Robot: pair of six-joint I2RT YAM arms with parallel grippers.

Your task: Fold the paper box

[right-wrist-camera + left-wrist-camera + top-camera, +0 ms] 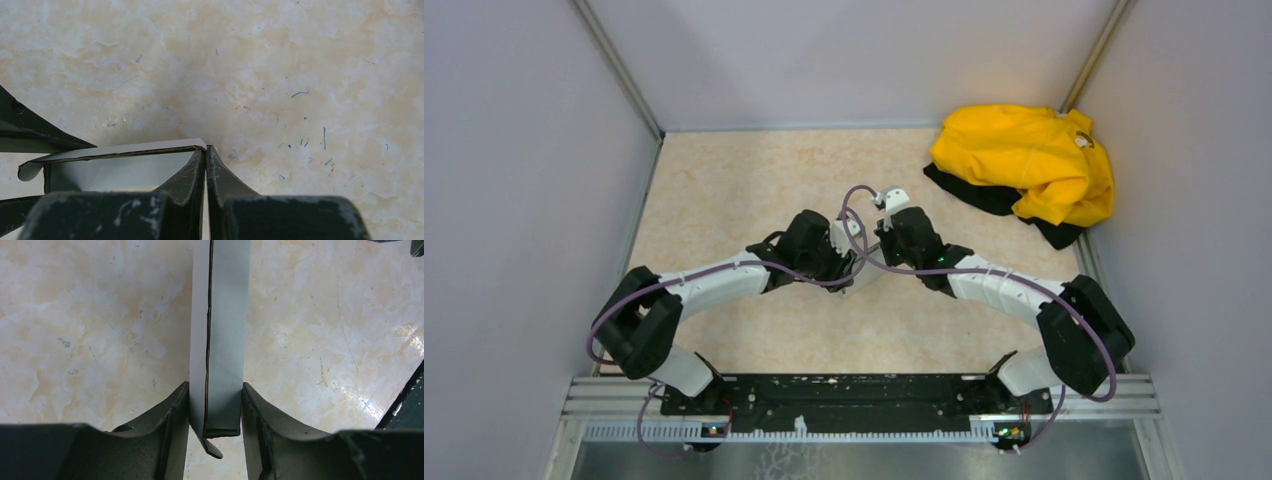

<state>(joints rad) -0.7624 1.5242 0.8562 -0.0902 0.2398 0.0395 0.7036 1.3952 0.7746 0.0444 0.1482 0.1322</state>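
— Where's the paper box (220, 340)?
— Mid-tabletop (90, 330), between both arms, clamped edge-on in the left fingers (172, 425).
— And the right fingers (187, 180)?
— Pressed together, a thin edge between them. That edge is the box's end. A yellow garment (1024, 160) sits in the far right corner.

Top camera looked down from behind; both wrist cameras sat close above the table (100, 315), sharing the paper box (220, 340).

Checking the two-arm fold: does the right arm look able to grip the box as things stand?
Yes, it already does. The right pincer is shut, and the box has one thin end edge between those jaws, while the left pincer clamps it. It wouldn't need to open first.
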